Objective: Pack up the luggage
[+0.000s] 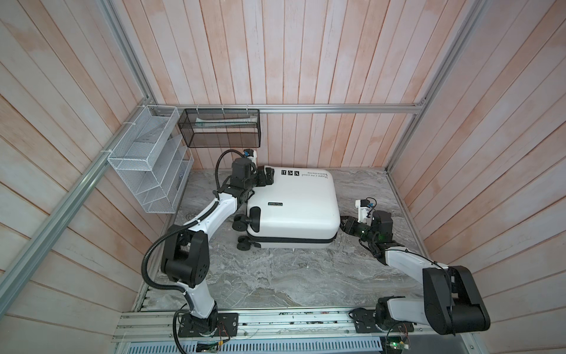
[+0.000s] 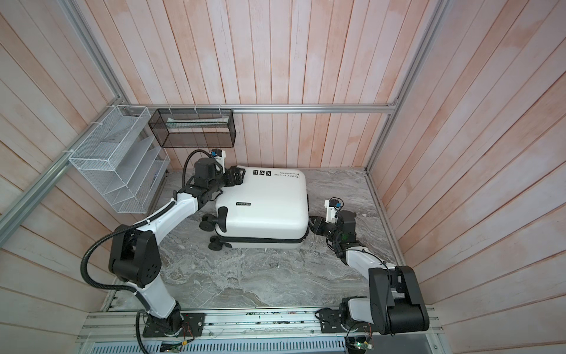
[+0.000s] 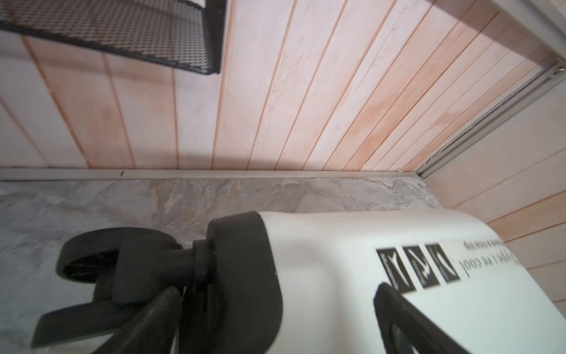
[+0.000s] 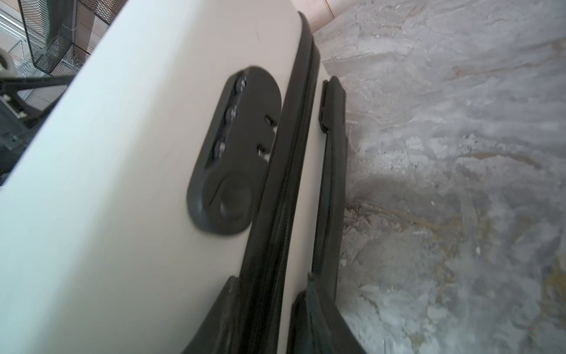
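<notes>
Hanging on the left wall, a white wire rack [image 1: 134,153] has slanted tiers; what sits in them I cannot make out. Next to it, on the back wall, a black mesh basket [image 1: 220,139] holds a long pale thing [image 1: 214,123] lying along it, too faint to name.

Below the basket the left claw [image 1: 266,177] is spread wide at the far left corner of the luggage [image 1: 300,199], one finger by a wheel, the other over the top shell; whether either touches I cannot tell.

The luggage lies flat on the grey marbled tabletop [image 1: 275,275], towards the back, between the two arms. Its shells are together, with a black zip band between them. Its long axis runs left to right, with the black spinner wheels [image 1: 240,225] sticking out at the left end. A small black badge [image 1: 275,203] near them reads "SWISS POLO". Along the far edge come three black square icons [image 1: 290,173], then the lettering [image 1: 315,176] "Type c're cool", upside down seen from the arm bases; a smaller line by it is too fine to read.

At the right end a black lock [image 4: 232,153] with three dials sits just beside the zip band, and a black handle [image 4: 332,168] lies flat on the lower shell. The right claw [image 1: 344,225] is at this end, jaws narrow, the zip band between its fingers; whether they pinch it I cannot tell.
</notes>
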You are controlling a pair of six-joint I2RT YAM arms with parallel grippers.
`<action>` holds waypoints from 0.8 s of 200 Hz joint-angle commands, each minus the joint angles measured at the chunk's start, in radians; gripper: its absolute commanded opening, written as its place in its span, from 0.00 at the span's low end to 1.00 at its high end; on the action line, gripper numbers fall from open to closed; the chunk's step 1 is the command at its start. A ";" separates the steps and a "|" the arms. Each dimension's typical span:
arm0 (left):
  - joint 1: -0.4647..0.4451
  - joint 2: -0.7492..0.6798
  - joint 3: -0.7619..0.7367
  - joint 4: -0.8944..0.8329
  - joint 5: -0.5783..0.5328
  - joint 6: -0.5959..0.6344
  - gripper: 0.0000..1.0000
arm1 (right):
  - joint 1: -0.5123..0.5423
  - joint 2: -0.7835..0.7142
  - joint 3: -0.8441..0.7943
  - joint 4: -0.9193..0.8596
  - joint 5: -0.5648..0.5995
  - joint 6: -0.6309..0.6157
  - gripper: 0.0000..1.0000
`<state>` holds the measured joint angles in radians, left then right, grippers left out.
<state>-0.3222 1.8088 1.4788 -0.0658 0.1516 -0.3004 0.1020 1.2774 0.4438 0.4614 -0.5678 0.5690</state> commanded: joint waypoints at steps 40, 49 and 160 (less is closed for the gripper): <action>-0.018 -0.070 0.165 -0.094 0.131 0.034 1.00 | -0.126 -0.117 -0.030 -0.072 0.141 0.112 0.41; -0.011 -0.116 0.138 -0.108 0.120 0.029 1.00 | -0.135 -0.104 -0.011 -0.063 0.169 0.118 0.42; -0.074 -0.815 -0.588 -0.230 0.178 -0.171 1.00 | -0.186 0.515 0.554 0.089 0.017 0.157 0.42</action>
<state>-0.3557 1.0794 0.9920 -0.2325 0.2905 -0.4156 -0.0784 1.6962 0.8925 0.5007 -0.4599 0.7094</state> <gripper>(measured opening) 0.999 0.418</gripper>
